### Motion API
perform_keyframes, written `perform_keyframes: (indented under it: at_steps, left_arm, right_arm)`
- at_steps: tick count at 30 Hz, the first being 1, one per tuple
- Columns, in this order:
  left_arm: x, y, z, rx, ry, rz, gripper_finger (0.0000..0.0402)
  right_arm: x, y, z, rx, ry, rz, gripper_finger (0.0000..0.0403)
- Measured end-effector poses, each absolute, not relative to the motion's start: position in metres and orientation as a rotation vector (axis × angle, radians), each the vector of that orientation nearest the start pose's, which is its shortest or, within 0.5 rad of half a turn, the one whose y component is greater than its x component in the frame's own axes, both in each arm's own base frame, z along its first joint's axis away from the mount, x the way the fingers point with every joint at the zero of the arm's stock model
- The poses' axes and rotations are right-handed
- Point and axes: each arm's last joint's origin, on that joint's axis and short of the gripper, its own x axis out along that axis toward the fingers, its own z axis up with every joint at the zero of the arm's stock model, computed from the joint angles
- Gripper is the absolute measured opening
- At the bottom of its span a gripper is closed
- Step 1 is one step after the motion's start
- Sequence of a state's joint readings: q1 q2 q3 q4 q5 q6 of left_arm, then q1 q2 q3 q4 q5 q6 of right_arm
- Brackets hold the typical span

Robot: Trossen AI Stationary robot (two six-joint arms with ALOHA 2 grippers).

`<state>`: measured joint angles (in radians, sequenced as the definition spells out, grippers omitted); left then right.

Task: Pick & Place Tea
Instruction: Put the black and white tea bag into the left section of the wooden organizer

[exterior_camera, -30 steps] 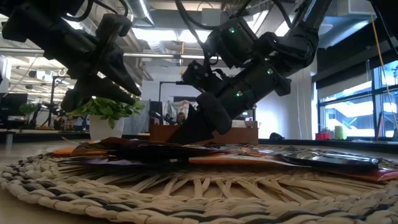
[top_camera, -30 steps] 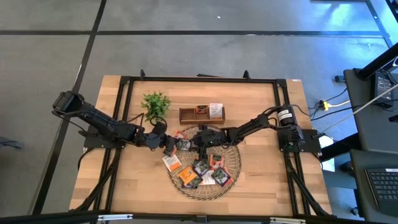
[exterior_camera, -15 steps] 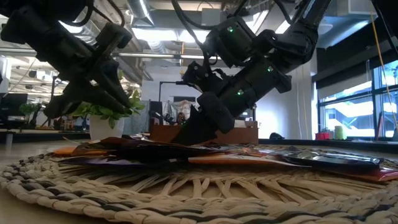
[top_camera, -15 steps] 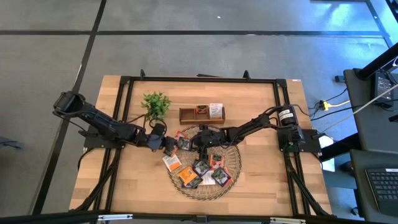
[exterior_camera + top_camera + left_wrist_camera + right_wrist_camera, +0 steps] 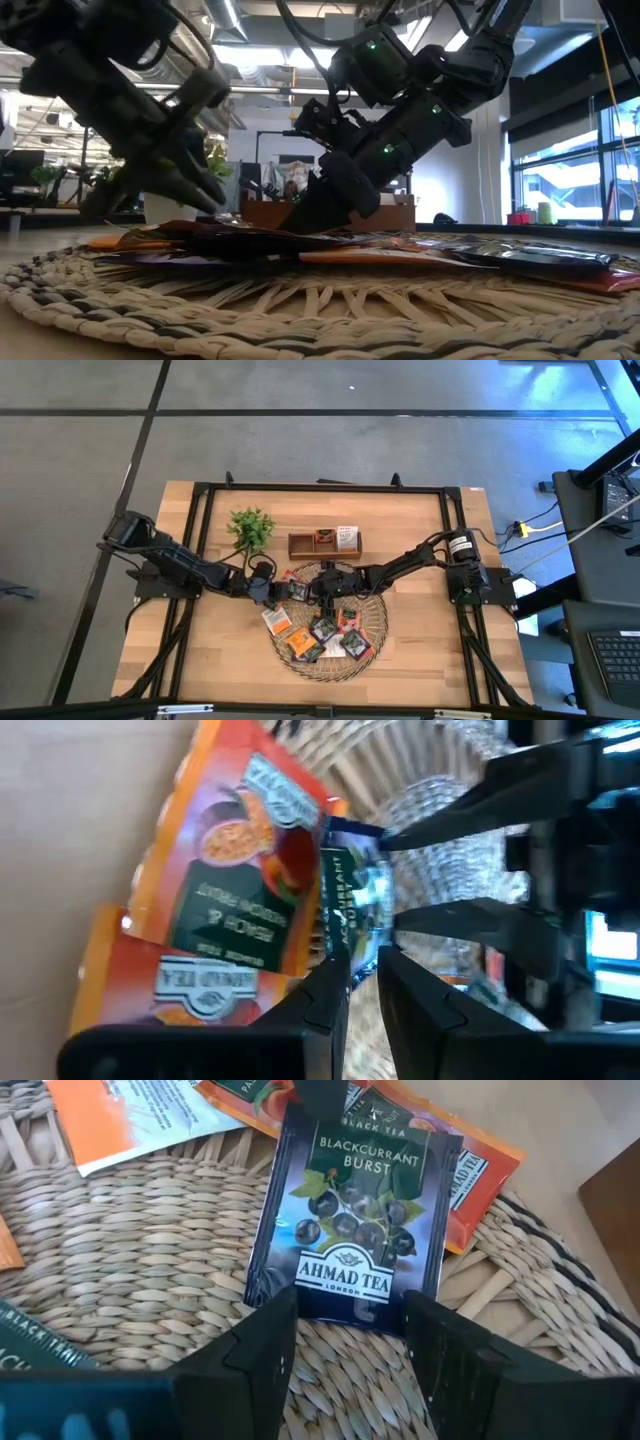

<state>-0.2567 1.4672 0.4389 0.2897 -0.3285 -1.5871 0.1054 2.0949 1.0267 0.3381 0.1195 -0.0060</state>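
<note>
Several tea sachets lie flat on the round woven tray (image 5: 383,624). A dark blackcurrant sachet (image 5: 350,1220) lies at the tray's far left, overlapping orange sachets (image 5: 240,850). My left gripper (image 5: 362,965) is rolled on its side and reaches in from the table's left. Its fingers stand narrowly apart, one over and one under the dark sachet's far edge. My right gripper (image 5: 350,1308) stands open at the sachet's opposite edge, one fingertip over each corner. In the high view the dark sachet (image 5: 296,592) lies between my left gripper (image 5: 275,591) and my right gripper (image 5: 318,590). My left gripper has the dark sachet's edge (image 5: 348,935) in the narrow gap between its fingers, slanting down from the table's left. I cannot tell whether either finger touches it. My right gripper's fingertips (image 5: 285,1315) slant down from the table's right over the flat sachet's near corners. I cannot tell whether they touch it.
A brown wooden box (image 5: 312,544) with a white sachet (image 5: 347,538) in one compartment stands just behind the tray. A small green plant (image 5: 250,528) stands to its left. More orange and dark sachets (image 5: 325,632) cover the tray's middle. Bare wood lies left and right of the tray.
My left gripper has come down to the dark sachet's edge, and has rolled onto its side.
</note>
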Motion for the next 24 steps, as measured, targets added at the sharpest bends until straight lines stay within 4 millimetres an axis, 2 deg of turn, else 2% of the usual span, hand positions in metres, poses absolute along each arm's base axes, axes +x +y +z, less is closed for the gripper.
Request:
perform_keyframes:
  at_steps: [7,16,24]
  left_arm:
    - [0.241,-0.045,0.113,-1.343,0.527,0.597,0.0051]
    - [0.242,-0.043,0.12,-1.341,0.539,0.532,0.0051]
    - [0.239,-0.041,0.131,-1.238,0.513,0.495,0.0052]
  right_arm:
    - [0.393,0.04,0.082,-0.094,0.726,-0.013,0.0186]
    - [0.393,0.04,0.082,-0.094,0.726,-0.011,0.0186]
    - [0.393,0.04,0.082,-0.093,0.726,-0.009,0.0186]
